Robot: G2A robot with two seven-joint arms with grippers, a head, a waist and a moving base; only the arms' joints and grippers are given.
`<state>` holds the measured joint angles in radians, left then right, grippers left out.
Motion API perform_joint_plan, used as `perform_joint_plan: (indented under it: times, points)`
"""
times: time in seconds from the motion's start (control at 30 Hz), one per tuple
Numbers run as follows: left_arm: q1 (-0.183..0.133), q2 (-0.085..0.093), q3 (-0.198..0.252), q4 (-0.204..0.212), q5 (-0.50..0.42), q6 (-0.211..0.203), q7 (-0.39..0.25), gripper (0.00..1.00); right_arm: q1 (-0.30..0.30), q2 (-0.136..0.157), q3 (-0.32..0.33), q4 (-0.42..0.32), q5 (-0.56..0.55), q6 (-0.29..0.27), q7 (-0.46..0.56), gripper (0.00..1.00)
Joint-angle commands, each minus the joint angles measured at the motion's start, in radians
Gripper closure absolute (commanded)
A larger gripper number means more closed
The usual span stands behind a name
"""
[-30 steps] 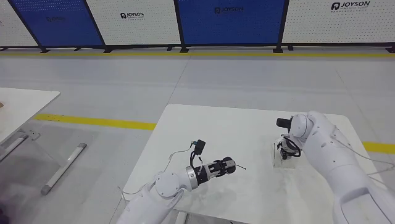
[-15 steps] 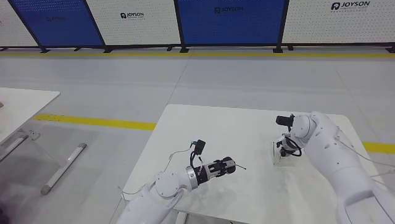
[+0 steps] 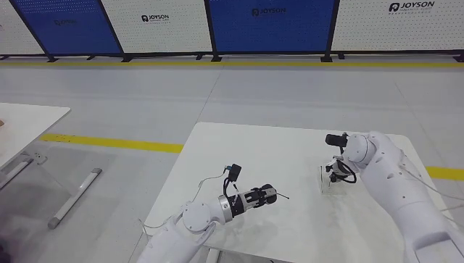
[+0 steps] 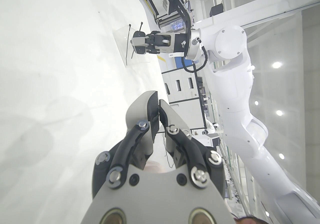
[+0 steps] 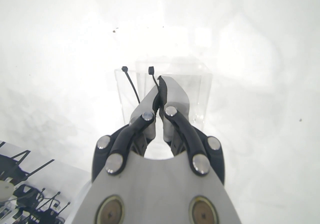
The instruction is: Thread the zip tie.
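Clamping one zip tie (image 5: pixel 151 70) in clear holder (image 5: pixel 205 80) with right tool (image 5: pixel 160 83); keeping left tool (image 4: pixel 158 104) pinched together. Could tip holder if pulled slanted.

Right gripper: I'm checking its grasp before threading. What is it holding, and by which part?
The right gripper is shut on a black zip tie, pinching its strap just below the head, at the clear holder.
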<state>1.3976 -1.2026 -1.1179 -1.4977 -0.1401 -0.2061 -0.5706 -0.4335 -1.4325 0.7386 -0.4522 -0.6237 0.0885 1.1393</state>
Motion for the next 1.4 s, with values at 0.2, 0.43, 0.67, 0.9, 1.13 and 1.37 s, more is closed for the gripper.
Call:
perform_joint_plan:
  times: [0.2, 0.43, 0.67, 0.9, 1.13, 1.37]
  points:
    - [0.0, 0.0, 0.0, 0.0, 0.0, 0.0, 0.0, 1.0, -0.017, 0.014, 0.012, -0.041, -0.01, 0.008, 0.019, 1.0]
    - [0.0, 0.0, 0.0, 0.0, 0.0, 0.0, 0.0, 1.0, -0.033, 0.018, 0.019, -0.05, -0.009, 0.004, -0.019, 1.0]
    - [0.0, 0.0, 0.0, 0.0, 0.0, 0.0, 0.0, 1.0, -0.057, 0.047, 0.063, -0.1, -0.011, -0.009, -0.039, 1.0]
    - [0.0, 0.0, 0.0, 0.0, 0.0, 0.0, 0.0, 1.0, -0.11, 0.089, 0.121, -0.203, -0.025, -0.014, -0.043, 1.0]
    - [0.0, 0.0, 0.0, 0.0, 0.0, 0.0, 0.0, 1.0, -0.196, 0.138, 0.198, -0.374, -0.058, 0.013, -0.041, 1.0]
    - [0.0, 0.0, 0.0, 0.0, 0.0, 0.0, 0.0, 1.0, -0.358, 0.197, 0.338, -0.621, -0.051, 0.011, -0.082, 1.0]
